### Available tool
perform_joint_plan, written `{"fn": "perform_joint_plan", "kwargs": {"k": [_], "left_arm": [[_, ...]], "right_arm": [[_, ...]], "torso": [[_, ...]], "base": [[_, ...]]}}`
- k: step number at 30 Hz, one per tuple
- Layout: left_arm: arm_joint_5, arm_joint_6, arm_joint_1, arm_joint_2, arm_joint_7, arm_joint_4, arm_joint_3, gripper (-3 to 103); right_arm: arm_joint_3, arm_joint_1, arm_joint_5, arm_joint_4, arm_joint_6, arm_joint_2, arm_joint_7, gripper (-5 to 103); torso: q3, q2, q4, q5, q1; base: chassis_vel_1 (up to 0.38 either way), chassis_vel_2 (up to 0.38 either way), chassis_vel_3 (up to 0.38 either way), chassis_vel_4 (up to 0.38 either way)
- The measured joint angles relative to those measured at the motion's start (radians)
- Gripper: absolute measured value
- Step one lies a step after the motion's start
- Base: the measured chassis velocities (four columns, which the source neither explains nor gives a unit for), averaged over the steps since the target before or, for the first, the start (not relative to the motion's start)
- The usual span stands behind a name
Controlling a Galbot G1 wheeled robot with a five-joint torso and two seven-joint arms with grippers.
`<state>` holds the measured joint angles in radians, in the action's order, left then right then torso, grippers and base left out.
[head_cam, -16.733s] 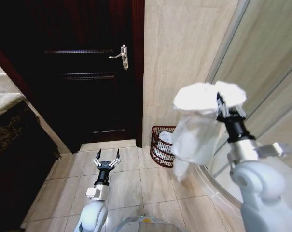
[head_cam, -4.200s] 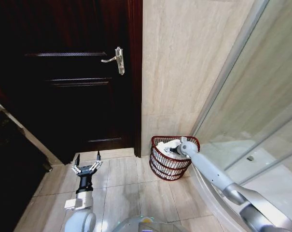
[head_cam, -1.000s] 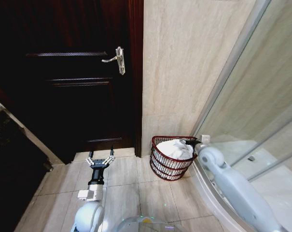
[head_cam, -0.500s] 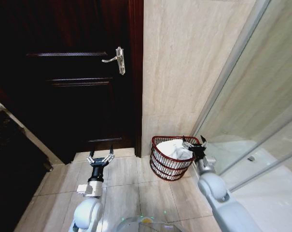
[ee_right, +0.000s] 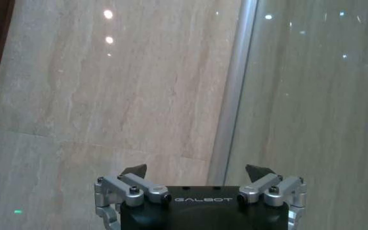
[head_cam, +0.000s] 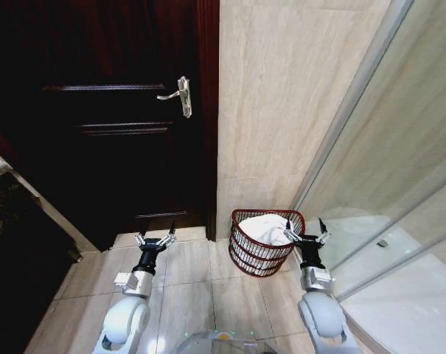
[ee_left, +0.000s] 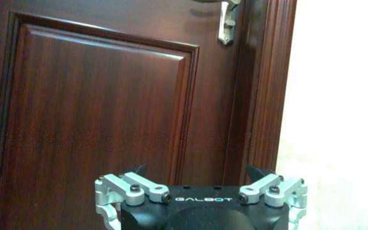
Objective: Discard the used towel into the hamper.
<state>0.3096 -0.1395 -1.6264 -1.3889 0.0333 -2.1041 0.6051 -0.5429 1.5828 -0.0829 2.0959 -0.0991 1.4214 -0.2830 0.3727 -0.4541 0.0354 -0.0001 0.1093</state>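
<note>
Two grippers were seen near the hamper (head_cam: 260, 242), and both were empty. The hamper was stood on the floor tiles (head_cam: 200, 284), tucked into the corner where the tiled wall (head_cam: 281, 110) was met by the glass shower screen (head_cam: 399, 184), most likely so that it was kept out of the walking path. The used towel (head_cam: 265, 227) was found lying inside the hamper, heaped in a white pile up to the rim, so the job looked done. The right gripper (head_cam: 307, 237) was held just beside the hamper, on the side toward the shower screen, with its fingers spread wide and nothing between them; in the right wrist view they were pointed at the wall and the screen's metal edge. It was probably kept wide so the towel could fall free. The left gripper (head_cam: 155, 238) was held well apart from the hamper, on the side toward the dark wooden door (head_cam: 112, 125), fingers spread too, waiting with nothing to carry.
</note>
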Motion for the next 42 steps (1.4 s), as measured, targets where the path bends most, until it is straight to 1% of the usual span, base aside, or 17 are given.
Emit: {"fn": "perform_joint_plan", "kwargs": {"k": [5, 12, 15, 17, 22, 26, 29, 32, 34, 37, 38, 42], "left_arm": [[0.001, 0.003, 0.004, -0.007, -0.003, 0.000, -0.009, 100], [-0.002, -0.001, 0.000, -0.012, -0.008, 0.000, -0.005, 100], [-0.013, -0.006, 0.000, -0.015, -0.009, -0.006, -0.002, 100], [-0.019, -0.008, 0.000, -0.017, -0.010, -0.008, -0.002, 100], [-0.038, -0.012, -0.001, -0.022, -0.012, -0.010, -0.002, 100], [-0.043, -0.011, -0.002, -0.029, -0.015, -0.013, -0.003, 100], [-0.049, -0.013, -0.001, -0.033, -0.015, -0.009, -0.004, 100], [-0.056, -0.020, 0.001, -0.040, -0.016, 0.000, -0.005, 100], [-0.057, -0.023, 0.002, -0.041, -0.016, 0.003, -0.005, 100], [-0.059, -0.029, 0.004, -0.044, -0.016, 0.008, -0.006, 100], [-0.070, -0.040, 0.008, -0.044, -0.022, 0.017, -0.007, 100], [-0.091, -0.047, 0.019, -0.043, -0.030, 0.028, -0.005, 100]], "right_arm": [[-0.008, 0.028, 0.009, 0.018, -0.001, 0.002, 0.000, 100], [-0.010, 0.031, 0.028, 0.046, 0.002, -0.011, 0.006, 100], [0.009, 0.039, 0.092, 0.098, 0.032, -0.021, 0.003, 100], [0.013, 0.044, 0.104, 0.111, 0.042, -0.026, 0.002, 100], [0.001, 0.050, 0.090, 0.110, 0.030, -0.033, 0.005, 100], [-0.004, 0.071, 0.090, 0.109, 0.023, -0.031, 0.011, 100], [-0.004, 0.081, 0.087, 0.108, 0.030, -0.028, 0.011, 100], [0.003, 0.083, 0.084, 0.110, 0.060, -0.030, 0.011, 100], [0.005, 0.082, 0.082, 0.110, 0.062, -0.032, 0.011, 100], [0.009, 0.076, 0.075, 0.103, 0.054, -0.034, 0.011, 100], [0.009, 0.066, 0.067, 0.092, 0.040, -0.035, 0.011, 100], [0.014, 0.055, 0.065, 0.078, 0.021, -0.037, 0.014, 100]], "torso": [[0.014, -0.022, 0.0000, 0.0001, 0.008], [0.027, -0.041, 0.0002, 0.0001, 0.015], [0.034, -0.053, 0.0002, 0.0001, 0.019], [0.037, -0.059, 0.0002, 0.0000, 0.021], [0.050, -0.080, 0.0003, 0.0002, 0.030], [0.059, -0.095, 0.0000, 0.0001, 0.036], [0.067, -0.107, -0.0001, 0.0002, 0.041], [0.078, -0.126, 0.0003, 0.0002, 0.048], [0.080, -0.130, 0.0003, 0.0001, 0.050], [0.086, -0.141, 0.0001, 0.0001, 0.055], [0.089, -0.147, 0.0003, 0.0002, 0.058], [0.095, -0.156, 0.0002, 0.0001, 0.062]], "base": [[0.000, 0.000, 0.000, 0.000], [0.012, 0.018, 0.022, 0.013], [0.055, 0.060, 0.037, 0.054], [0.055, 0.075, 0.054, 0.051], [0.059, 0.069, 0.056, 0.064], [0.023, 0.027, 0.025, 0.025], [0.030, 0.028, 0.033, 0.039], [0.060, 0.057, 0.048, 0.044], [0.063, 0.067, 0.047, 0.060], [0.026, 0.040, 0.045, 0.060], [0.000, 0.000, 0.000, 0.000], [0.000, 0.000, 0.000, 0.000]]}}
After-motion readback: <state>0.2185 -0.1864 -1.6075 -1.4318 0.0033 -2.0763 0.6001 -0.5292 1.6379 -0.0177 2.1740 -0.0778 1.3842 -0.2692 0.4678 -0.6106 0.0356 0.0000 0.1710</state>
